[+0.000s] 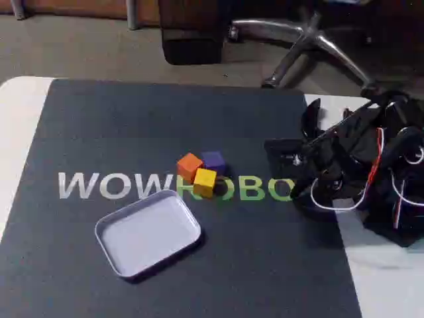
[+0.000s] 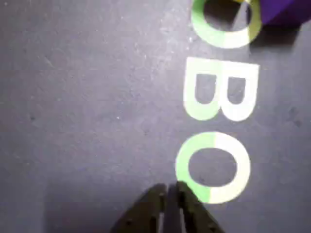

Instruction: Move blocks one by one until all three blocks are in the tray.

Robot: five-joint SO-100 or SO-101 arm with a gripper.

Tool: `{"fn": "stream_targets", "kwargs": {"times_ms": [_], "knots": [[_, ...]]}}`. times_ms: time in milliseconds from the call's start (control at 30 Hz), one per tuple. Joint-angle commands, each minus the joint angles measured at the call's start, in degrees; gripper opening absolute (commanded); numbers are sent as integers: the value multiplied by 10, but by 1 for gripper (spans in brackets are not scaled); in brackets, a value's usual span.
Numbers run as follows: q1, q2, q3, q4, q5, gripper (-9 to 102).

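Jaws: the gripper (image 2: pixel 169 190) enters the wrist view from the bottom edge, two dark tips drawn together with only a thin slit between them, nothing held. They hover over the dark mat (image 2: pixel 87 97), just beside the lower green-and-white "O" of the printed lettering (image 2: pixel 221 92).

Arm: in the fixed view the black arm (image 1: pixel 358 165) sits folded low at the right side of the bench, white and red wires looping over it (its tips are hard to make out there against the dark body).

Blocks: three small cubes clustered at the mat's centre in the fixed view, touching one another and resting on the "WOWROBO" lettering. The orange block (image 1: pixel 189 166) is on the left, the purple block (image 1: pixel 213 160) behind and to the right, the yellow block (image 1: pixel 205 181) nearest the camera. In the wrist view a corner of the purple block (image 2: pixel 284 10) shows at the top right, with a sliver of yellow at the top edge beside it.

Tray: the shallow pale tray (image 1: pixel 109 225) lies on the mat, near the blocks and to their lower left in the fixed view, set at a slant; no block is inside it.

Surroundings: the white bench (image 1: pixel 20 132) shows past the mat's edges; beyond it, a carpeted floor and the chrome chair base (image 1: pixel 305 43).
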Motion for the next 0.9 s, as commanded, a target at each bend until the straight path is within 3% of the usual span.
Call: {"fn": "stream_targets", "kwargs": {"times_ms": [0, 700, 867], "knots": [[2, 1, -3, 9, -26, -8], [3, 1, -3, 8, -28, -8], [4, 1, -3, -2, -79, -8]]}}
